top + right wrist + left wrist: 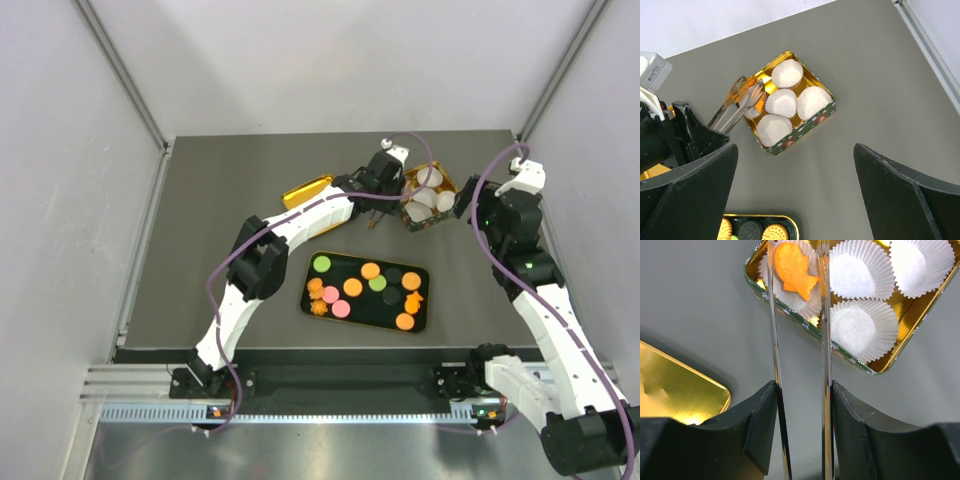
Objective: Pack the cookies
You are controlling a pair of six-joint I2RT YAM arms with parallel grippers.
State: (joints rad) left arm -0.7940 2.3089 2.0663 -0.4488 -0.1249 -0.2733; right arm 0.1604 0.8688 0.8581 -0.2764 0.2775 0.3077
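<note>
My left gripper [802,390] is partly open around metal tongs [825,340], also seen in the right wrist view [737,106]. The tong tips reach into the gold square tin [790,316] and flank an orange fish-shaped cookie [792,270] lying in a white paper cup; I cannot tell whether they pinch it. The other cookies [352,287], orange, pink, green and dark, lie on a black tray [426,300] in front of the tin [430,197]. My right gripper [795,165] is open and empty above the table, just right of the tin.
Four empty paper cups [855,327] fill the rest of the tin. A gold lid [307,191] lies left of the tin, also in the left wrist view [675,395]. White walls enclose the grey table [220,220].
</note>
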